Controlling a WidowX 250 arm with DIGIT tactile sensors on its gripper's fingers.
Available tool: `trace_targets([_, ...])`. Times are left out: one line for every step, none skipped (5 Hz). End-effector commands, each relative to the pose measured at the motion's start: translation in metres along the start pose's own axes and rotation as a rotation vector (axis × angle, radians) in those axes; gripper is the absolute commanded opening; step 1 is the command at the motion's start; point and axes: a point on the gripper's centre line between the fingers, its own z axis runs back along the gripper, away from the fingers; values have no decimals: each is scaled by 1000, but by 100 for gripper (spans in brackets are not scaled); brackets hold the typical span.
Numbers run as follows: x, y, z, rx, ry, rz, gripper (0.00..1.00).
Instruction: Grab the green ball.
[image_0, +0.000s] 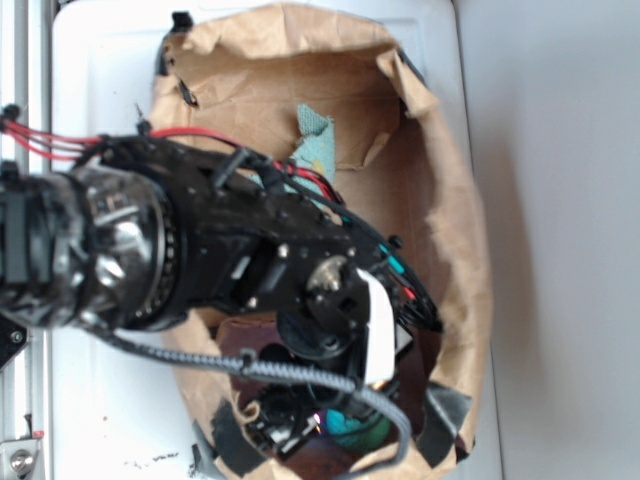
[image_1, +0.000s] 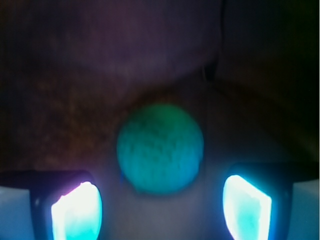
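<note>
Down inside the bag, the gripper stands spread, its two glowing fingertips set wide to either side of the frame with nothing pinched between them. The green ball lies just ahead of the gap and centred on it, so the jaws appear lined up to straddle it; no pad touches it yet. It rests on a dim brownish floor, and what lies behind it is too dark to read.

From the exterior view, the arm reaches over the rim of a crumpled brown paper bag and plunges toward its near end, where a patch of green shows below the wrist. That steep reach is likely forced by the bag's tall walls. A pale teal cloth lies at the far end, well apart from the ball. The bag sits on a white surface.
</note>
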Motion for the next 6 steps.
trace_targets([24, -2, -3, 15, -72, -52, 100])
trace_targets([19, -4, -20, -12, -55, -56, 100])
trace_targets([14, -8, -30, -24, -23, -72, 100])
trace_targets([10, -8, -28, -7, -32, -50, 0])
trace_targets([10, -6, -17, 6, -52, -44, 0])
trace_targets([14, -3, 5, 52, -73, -24, 0])
